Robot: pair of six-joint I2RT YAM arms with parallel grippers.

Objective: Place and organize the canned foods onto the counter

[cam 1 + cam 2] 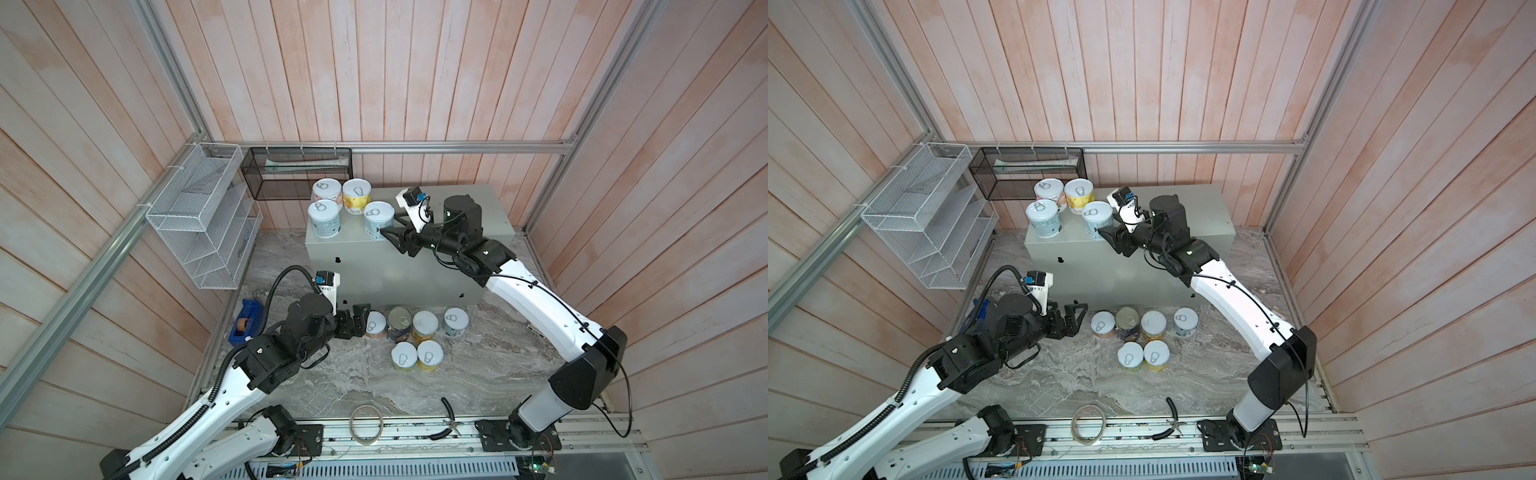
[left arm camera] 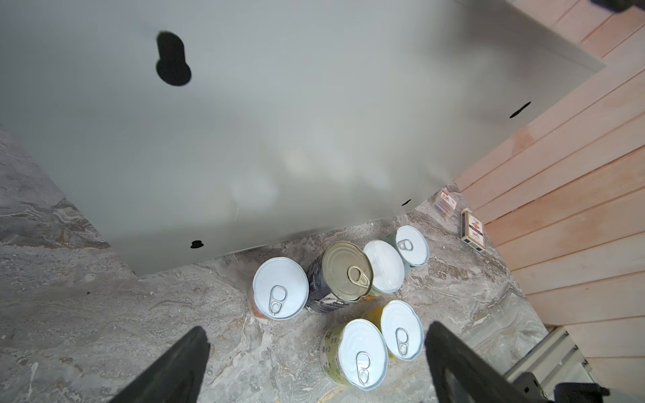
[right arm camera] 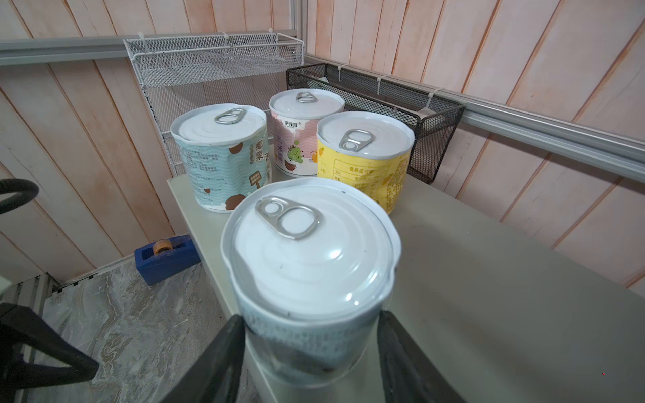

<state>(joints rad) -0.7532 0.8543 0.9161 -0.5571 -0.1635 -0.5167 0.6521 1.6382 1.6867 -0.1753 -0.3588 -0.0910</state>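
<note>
Progress, as I read it from here: four of the ten cans are up on the grey-green box (image 1: 395, 274), and six are not. At the box's left end a pink can (image 1: 327, 189) and a yellow can (image 1: 356, 195) stand at the back, with a teal can (image 1: 324, 216) in front of the pink one. The fourth, a light-blue can (image 1: 376, 218), is near the front edge beside that cluster. My right end effector (image 3: 309, 329) has its fingers pressed against the can's two sides, pinching it low on the label. I can't tell whether its base is fully down on the top, so I count that placement as nearly done rather than finished.

Down on the marble table (image 1: 1059, 374), just in front of the box, six wait upright. A row holds the peach can (image 1: 1103, 323), the taller navy can (image 1: 1127, 322), the white-lidded orange can (image 1: 1153, 324) and the grey-blue can (image 1: 1185, 320). A green can (image 1: 1131, 356) and a second yellow can (image 1: 1156, 354) stand side by side nearer the arm bases.

My left end effector (image 1: 1076, 319) hovers well above the table near the peach can, fingers spread wide and holding nothing. In a top view a gap shows between the two. My guess is that the peach can goes next. Room looks ample: the box's right half is bare apart from my right arm over it.
</note>
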